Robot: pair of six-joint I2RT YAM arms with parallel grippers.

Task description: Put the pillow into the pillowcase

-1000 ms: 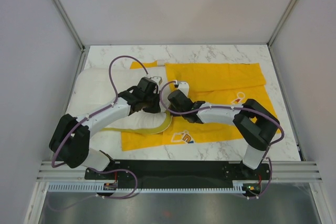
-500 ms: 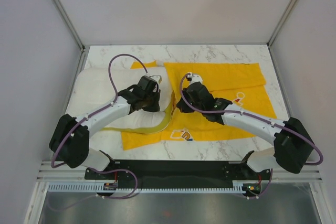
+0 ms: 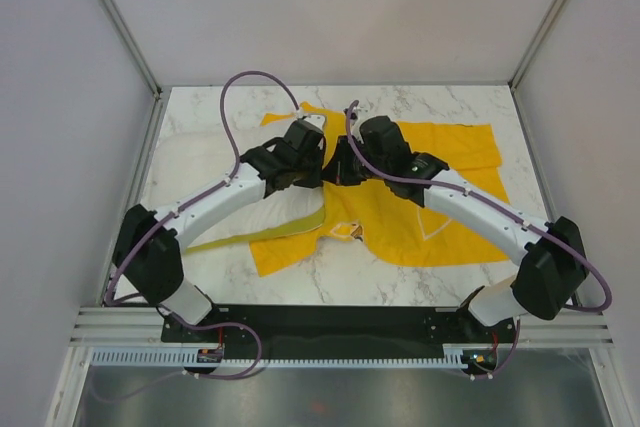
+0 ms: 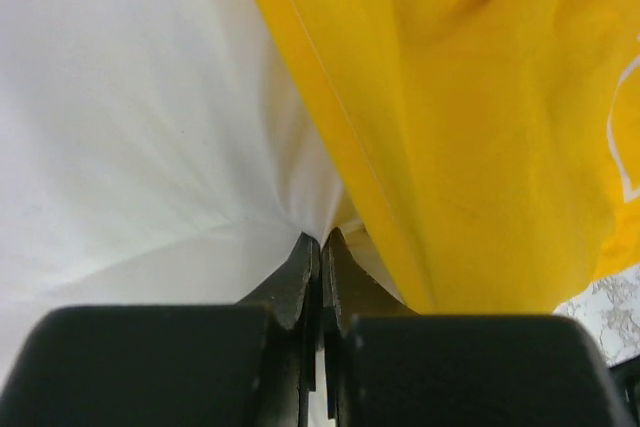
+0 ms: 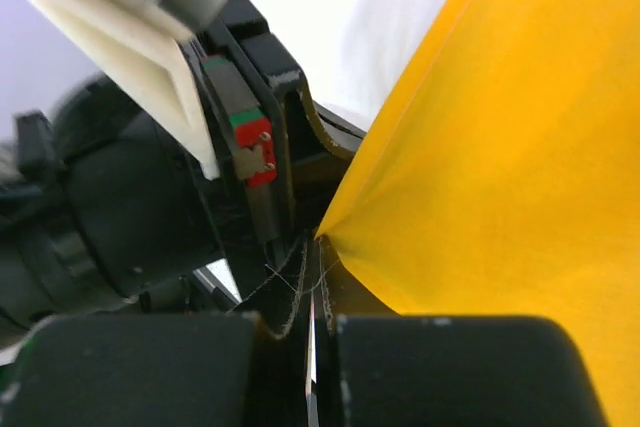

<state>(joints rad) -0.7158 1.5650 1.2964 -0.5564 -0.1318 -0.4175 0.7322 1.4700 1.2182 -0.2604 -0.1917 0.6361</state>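
Early stage: pillow not inside yet, both grips set at the opening.
L gripper [image 4: 320, 247] is pinched tight on white pillow [image 3: 190, 175] fabric at its right end. R gripper [image 5: 312, 257] is clamped on the edge of the yellow pillowcase [image 3: 440, 202], just beside it. Pillow body lies out left, uncovered; pillowcase spreads to the rt. I reckon the whole insertion + pulling the pillowcase over is left to do.

Hidden under left arm [image 3: 215, 202]: pillow [image 3: 190, 177] right end; pillowcase [image 3: 390, 235] print unreadable.
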